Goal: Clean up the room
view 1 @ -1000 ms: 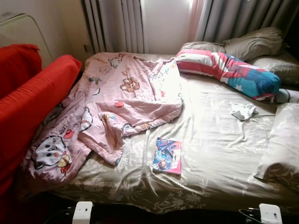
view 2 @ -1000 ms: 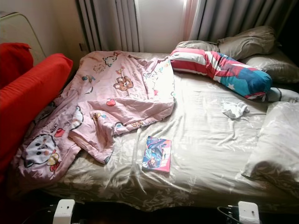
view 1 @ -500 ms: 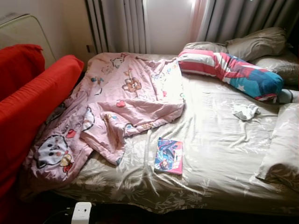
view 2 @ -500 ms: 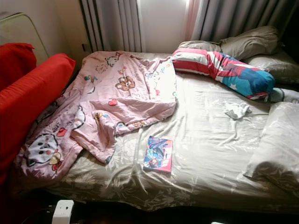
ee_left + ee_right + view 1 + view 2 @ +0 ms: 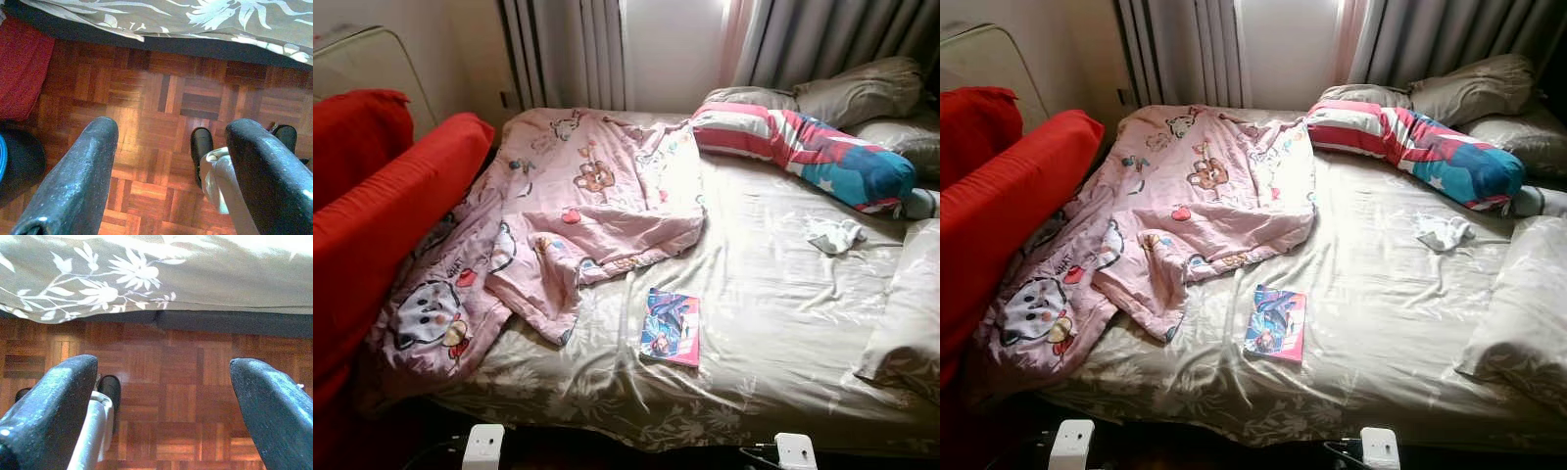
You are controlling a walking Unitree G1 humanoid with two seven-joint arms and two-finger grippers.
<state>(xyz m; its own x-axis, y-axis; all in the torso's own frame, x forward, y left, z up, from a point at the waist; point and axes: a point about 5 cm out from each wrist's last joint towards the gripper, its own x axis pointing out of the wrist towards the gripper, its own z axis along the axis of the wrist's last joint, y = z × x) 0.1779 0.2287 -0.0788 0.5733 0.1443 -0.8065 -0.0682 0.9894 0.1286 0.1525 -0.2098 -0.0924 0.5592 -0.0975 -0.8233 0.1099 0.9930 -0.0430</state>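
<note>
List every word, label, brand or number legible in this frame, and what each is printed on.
"WHAT": faintly readable on the pink cartoon blanket, beside the cat face near its lower corner; I am not fully sure of it.
Book on the bed sheet: colourful cover art, any title too small and blurred to read.
Striped bolster pillow: stars and stripes, no text readable.
Nothing else legible.

Bright window (image 5: pixel 671 49) backlight, glare, dark edges
</note>
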